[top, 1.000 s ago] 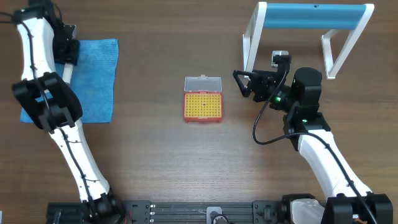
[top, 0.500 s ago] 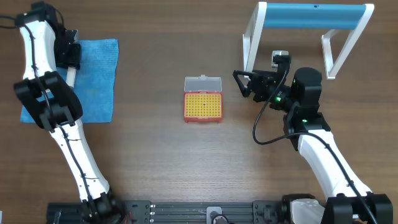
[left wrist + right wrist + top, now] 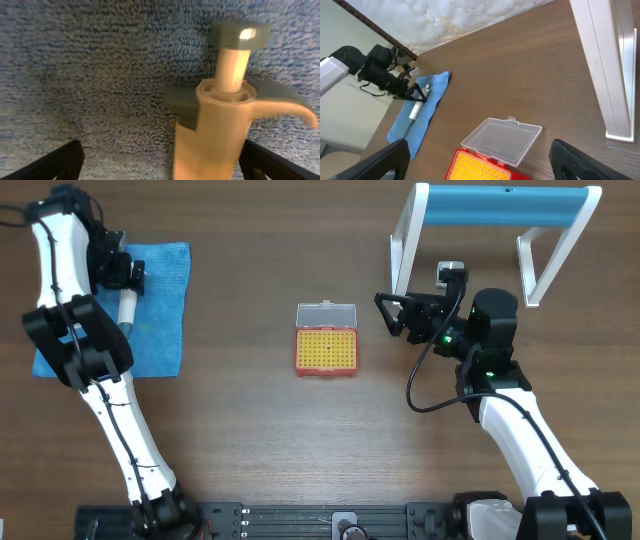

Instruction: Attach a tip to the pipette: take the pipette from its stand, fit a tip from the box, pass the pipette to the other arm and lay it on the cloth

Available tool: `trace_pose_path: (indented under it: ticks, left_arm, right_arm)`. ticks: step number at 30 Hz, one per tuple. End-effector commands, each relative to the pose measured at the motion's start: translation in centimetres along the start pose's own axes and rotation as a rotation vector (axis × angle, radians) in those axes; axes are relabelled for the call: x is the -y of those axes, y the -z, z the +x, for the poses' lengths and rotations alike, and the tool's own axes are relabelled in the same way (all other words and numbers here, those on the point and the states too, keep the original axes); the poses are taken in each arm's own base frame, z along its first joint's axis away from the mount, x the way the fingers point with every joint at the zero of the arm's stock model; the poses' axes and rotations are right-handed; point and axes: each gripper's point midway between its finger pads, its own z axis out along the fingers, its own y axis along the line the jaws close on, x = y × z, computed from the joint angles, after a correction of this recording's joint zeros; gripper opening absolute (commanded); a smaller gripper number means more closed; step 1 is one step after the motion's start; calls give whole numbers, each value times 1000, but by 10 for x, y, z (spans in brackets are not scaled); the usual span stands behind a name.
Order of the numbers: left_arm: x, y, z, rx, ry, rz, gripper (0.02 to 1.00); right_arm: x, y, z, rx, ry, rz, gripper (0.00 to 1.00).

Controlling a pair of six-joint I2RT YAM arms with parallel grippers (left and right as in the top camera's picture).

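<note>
Pipette (image 3: 128,310) lies on the cloth (image 3: 165,290) upper left, left gripper (image 3: 162,152) spread open, so I'd lift straight off without nudging it.

Blurred pipette (image 3: 220,120), lower body off-frame.

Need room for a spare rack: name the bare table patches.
Free: the table between the cloth and the tip box, and the wide stretch between the left arm and right arm. Crowded: by the stand, around the right tool.

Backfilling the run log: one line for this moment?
pipette: on cloth | left fingers: open, astride pipette | right fingers: open, empty, near stand | box: lid open
</note>
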Motion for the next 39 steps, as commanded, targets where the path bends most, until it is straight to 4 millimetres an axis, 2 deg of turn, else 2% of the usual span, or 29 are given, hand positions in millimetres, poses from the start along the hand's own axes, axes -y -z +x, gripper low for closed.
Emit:
trace_pose_path:
  ticks: [1,6,8,11,12,14,17,20,22,24,25,27,28,29,31,32,34,39]
  left_arm:
    - [-8,61,-7,104,27,-32,993]
    - [15,137,14,183,35,69,996]
    - [25,172,31,207,46,101,996]
    - [48,235,61,295,33,174,996]
    - [50,248,65,323,40,170,996]
    - [54,294,84,432,54,145,996]
    - [60,338,109,542,88,127,996]
    - [83,376,142,645,57,179,996]
    - [93,382,171,654,78,190,996]
    - [104,373,201,620,97,204,996]
    - [109,364,216,594,111,214,996]
    - [123,335,253,518,149,240,996]
    - [127,326,264,501,165,248,996]
    - [135,310,284,474,205,263,996]
    - [143,296,308,461,250,275,996]
    - [147,292,320,473,271,277,996]
    - [154,291,339,520,323,284,996]
    - [158,305,373,681,422,268,998]
  right_arm:
    - [-4,1,-4,11,-7,-2,901]
    - [-4,1,-4,12,-6,-1,901]
    - [-1,1,-6,22,-6,16,901]
    - [9,1,-11,56,-6,77,901]
    - [13,2,-13,66,-5,95,899]
    - [16,3,-22,102,41,123,901]
    - [14,8,-36,155,88,113,901]
    - [11,20,-57,226,169,116,901]
    - [10,32,-69,265,232,134,901]
    - [8,49,-83,313,305,158,901]
    - [6,60,-92,345,343,175,901]
    - [-1,88,-109,412,408,206,901]
    - [-8,101,-113,432,448,202,901]
    - [-20,117,-116,451,505,191,901]
    - [-37,145,-116,474,587,193,901]
    - [-41,159,-112,475,608,221,901]
    - [-44,175,-94,437,634,274,901]
    - [-51,202,-29,311,699,393,901]
